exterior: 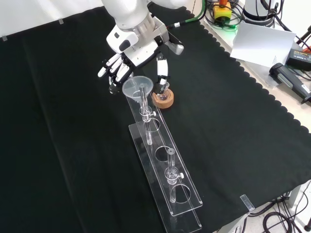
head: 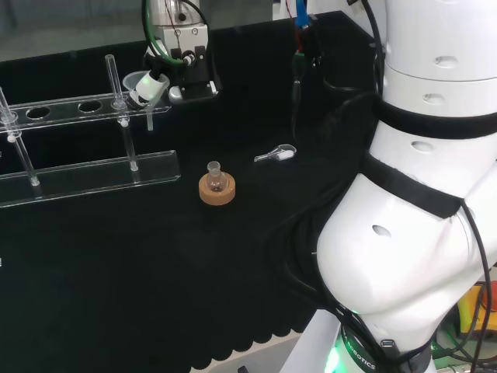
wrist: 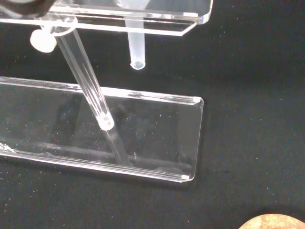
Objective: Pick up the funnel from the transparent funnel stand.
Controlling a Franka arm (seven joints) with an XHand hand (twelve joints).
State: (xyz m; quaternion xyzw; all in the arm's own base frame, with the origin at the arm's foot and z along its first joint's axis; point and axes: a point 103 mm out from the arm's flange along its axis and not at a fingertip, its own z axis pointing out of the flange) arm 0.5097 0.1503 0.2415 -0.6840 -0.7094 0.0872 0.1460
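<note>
The clear funnel (head: pixel 140 81) (exterior: pixel 133 86) sits in the end hole of the transparent stand (head: pixel 85 175) (exterior: pixel 165 179), and its stem (wrist: pixel 137 50) hangs below the top plate over the base plate (wrist: pixel 143 136). The black and white hand (head: pixel 172 76) (exterior: pixel 127 59) hovers right at the funnel. In the front view its fingers (exterior: pixel 109 63) reach down on the funnel's left and the thumb (exterior: pixel 162 71) on its right, straight and spread, with the rim between them. I cannot tell whether any fingertip touches the funnel.
A small glass flask on a cork ring (head: pixel 217 189) (exterior: pixel 164 97) (wrist: pixel 274 222) stands just beyond the stand's end, near the thumb. A small clear scoop (head: pixel 276 155) lies on the cloth. The stand's upright rods (head: pixel 115 74) (wrist: pixel 85 78) rise beside the funnel.
</note>
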